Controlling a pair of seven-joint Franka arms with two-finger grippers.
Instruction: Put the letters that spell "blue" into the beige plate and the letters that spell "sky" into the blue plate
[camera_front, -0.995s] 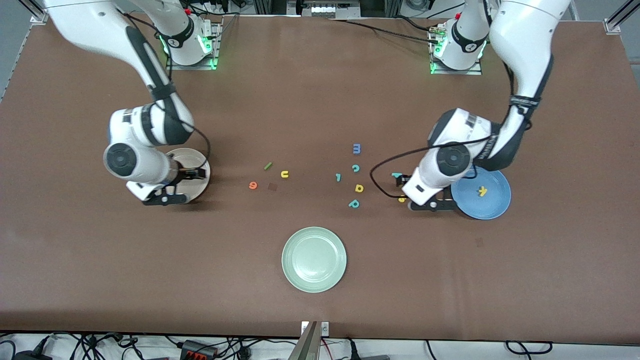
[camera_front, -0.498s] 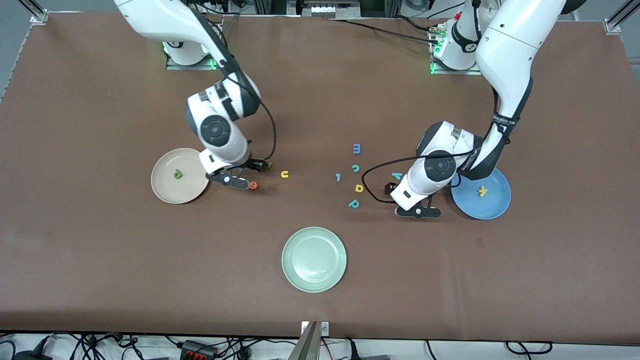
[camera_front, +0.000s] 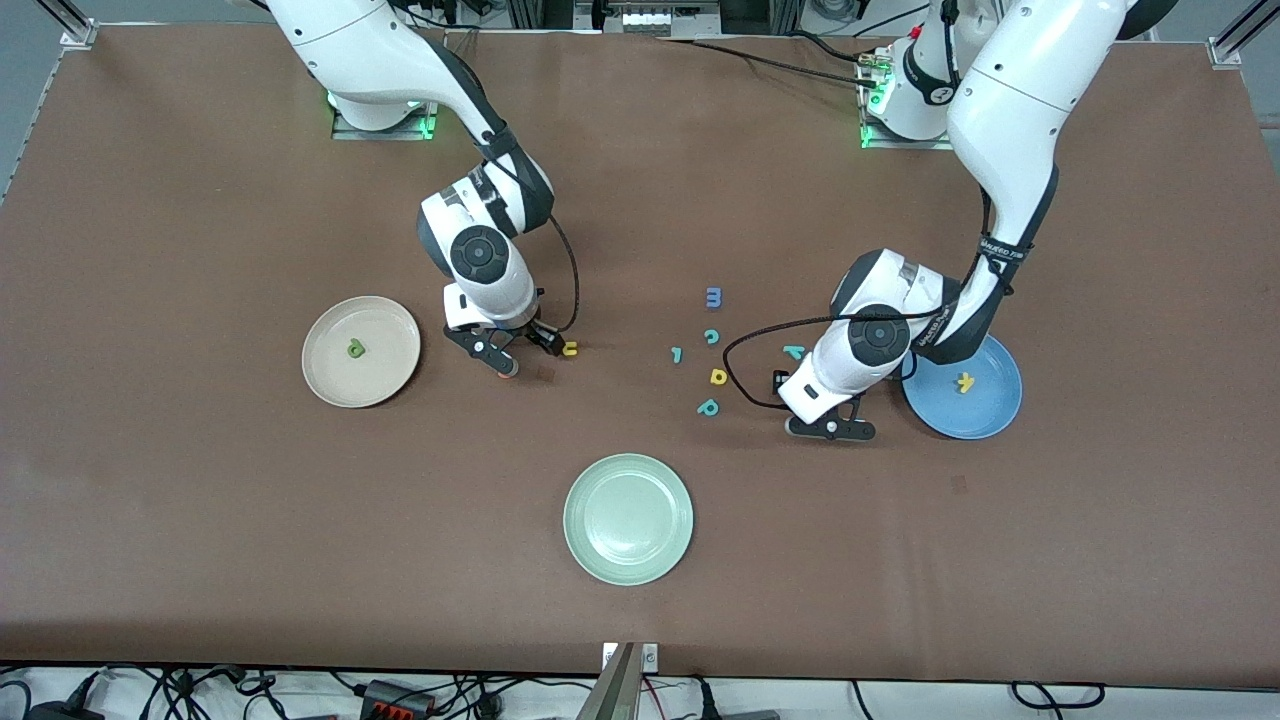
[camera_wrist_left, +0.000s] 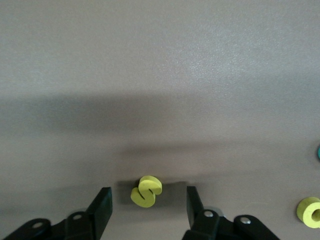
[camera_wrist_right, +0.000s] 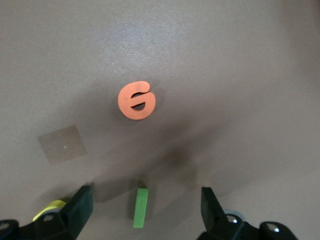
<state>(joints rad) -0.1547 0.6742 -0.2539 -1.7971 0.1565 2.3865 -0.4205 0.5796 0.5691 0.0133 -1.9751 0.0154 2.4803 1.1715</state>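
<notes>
The pale green plate (camera_front: 628, 518) lies nearest the front camera, and everything else sits farther from the camera than it does.

Just past the pale green plate toward the left arm's end is a teal looped letter (camera_front: 708, 407). Farther toward that end, the left gripper (camera_wrist_left: 147, 201) is low over the yellow s (camera_wrist_left: 146, 191). Its fingers (camera_wrist_left: 101, 206) stand one on each side of the letter with a gap at both sides, so nothing is gripped. The blue plate (camera_front: 985, 418) lies farther toward that end from the pale green plate, partly under the left arm. The yellow k (camera_front: 964, 381) is already in it.

A step farther from the pale green plate are a yellow looped letter (camera_front: 718, 376), a small teal hooked bar (camera_front: 677, 354) and the teal y (camera_front: 794, 351), all on the bare table.

Toward the right arm's end from the pale green plate, the orange e (camera_front: 508, 371) lies on the table. The right gripper (camera_wrist_right: 146, 201) hangs spread wide, with the green l (camera_wrist_right: 141, 207) on the table between its fingers, untouched. The yellow u (camera_front: 569, 348) is just beside it. Farther toward that end is the beige plate (camera_front: 385, 322), holding the green b (camera_front: 355, 348).

Farthest from the pale green plate are a teal c (camera_front: 711, 336) and a purple m (camera_front: 714, 297).
</notes>
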